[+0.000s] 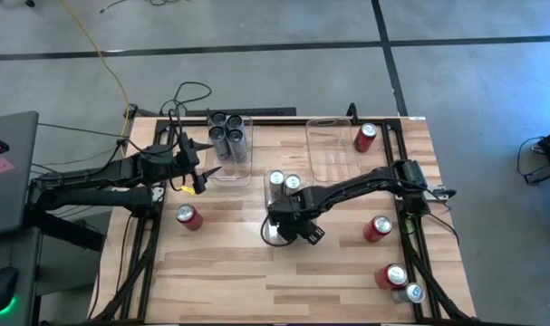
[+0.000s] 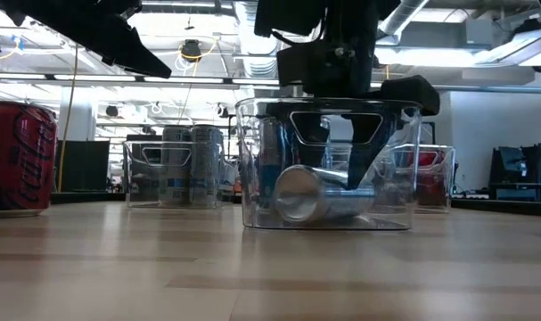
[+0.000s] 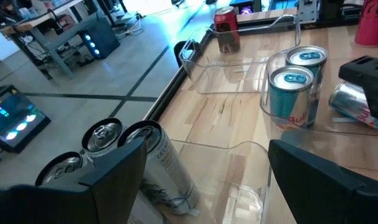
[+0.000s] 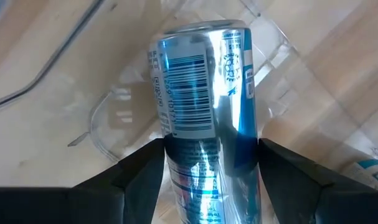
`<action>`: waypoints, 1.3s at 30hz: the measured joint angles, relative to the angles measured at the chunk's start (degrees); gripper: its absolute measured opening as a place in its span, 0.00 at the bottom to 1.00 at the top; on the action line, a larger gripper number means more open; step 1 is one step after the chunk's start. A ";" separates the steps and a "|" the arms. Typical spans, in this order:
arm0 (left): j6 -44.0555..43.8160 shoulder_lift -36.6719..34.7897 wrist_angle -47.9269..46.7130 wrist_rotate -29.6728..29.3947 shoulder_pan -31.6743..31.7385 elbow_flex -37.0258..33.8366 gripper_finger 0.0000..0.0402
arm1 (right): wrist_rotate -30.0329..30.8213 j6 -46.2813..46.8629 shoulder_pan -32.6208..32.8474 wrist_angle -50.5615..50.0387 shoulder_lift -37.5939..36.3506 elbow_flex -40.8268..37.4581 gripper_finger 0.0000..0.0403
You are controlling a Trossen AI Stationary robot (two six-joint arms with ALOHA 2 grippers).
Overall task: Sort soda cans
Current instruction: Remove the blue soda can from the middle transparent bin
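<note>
My right gripper [image 1: 291,226] reaches down into the middle clear bin [image 1: 271,237] and is part open around a silver-blue can [image 4: 204,106] that lies on its side. Two more silver-blue cans [image 1: 284,181] stand upright at that bin's far end. My left gripper [image 1: 202,172] hovers open and empty by the near end of the far-left bin [image 1: 241,172]. That bin holds several dark grey cans [image 1: 227,134], which show as silver cans [image 3: 108,146] in the left wrist view. Red cans stand on the table: one [image 1: 188,216] at the left, two [image 1: 377,228] [image 1: 392,275] at the right. My right gripper has the silver-blue can's body [image 4: 176,146] between its two fingers, one finger [image 4: 139,171] on each side, lying across the can's length. It comes from above, pointing down into the bin. The can [image 2: 319,196] lies on its side on the bin's floor.
A third clear bin [image 1: 333,158] sits at the far right, with a red can [image 1: 365,136] by its right side. A silver can [image 1: 413,292] stands near the right near corner. Cables lie at the far-left edge. Bare wood stretches along the near side.
</note>
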 joint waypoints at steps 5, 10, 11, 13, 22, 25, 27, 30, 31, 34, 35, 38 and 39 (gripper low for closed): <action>-0.19 0.00 0.01 0.00 0.00 -0.02 0.82 | -3.78 -2.99 -1.71 1.63 -0.07 -1.26 0.67; -0.35 0.00 -0.11 0.00 0.00 -0.02 0.82 | -10.24 -2.76 -3.62 0.96 -0.18 -1.57 0.68; -0.16 0.00 -0.11 0.00 0.00 -0.02 0.82 | -10.66 -2.78 -3.75 0.95 -0.18 -1.57 0.68; 0.05 0.00 -0.07 -0.02 0.00 -0.02 0.82 | -10.27 -3.36 -3.72 0.83 -0.18 -1.57 0.68; -1.09 0.00 0.26 -0.02 0.00 -0.02 0.82 | -10.59 -0.84 -3.69 7.60 -0.23 -4.81 0.67; -1.46 0.00 0.29 -0.02 0.00 -0.02 0.82 | -11.42 6.43 -4.08 12.76 -0.15 -5.89 0.67; -1.41 0.00 0.35 -0.02 0.00 -0.02 0.82 | -11.42 7.78 -3.84 12.73 -0.16 -5.87 0.67; -1.41 0.00 0.82 -0.17 0.00 -0.02 0.82 | -11.22 7.92 -3.54 12.15 -0.24 -5.90 0.67; -1.39 0.00 1.16 -0.31 0.00 -0.02 0.82 | -11.18 7.94 -3.39 12.11 -0.23 -5.90 0.67; -1.29 0.00 2.62 -0.39 0.00 -0.02 0.82 | -10.94 8.06 -3.02 12.50 -0.25 -5.91 0.67; -0.92 0.00 3.25 -0.37 0.00 -0.02 0.82 | -10.90 8.16 -2.90 12.68 -0.25 -5.92 0.66; 0.24 0.00 4.73 -0.39 -0.07 -0.02 0.82 | -10.55 8.84 -2.68 13.03 -0.25 -5.95 0.62; 0.53 0.00 4.78 -0.39 -0.07 -0.02 0.82 | -10.55 9.26 -2.68 13.07 -0.25 -5.95 0.61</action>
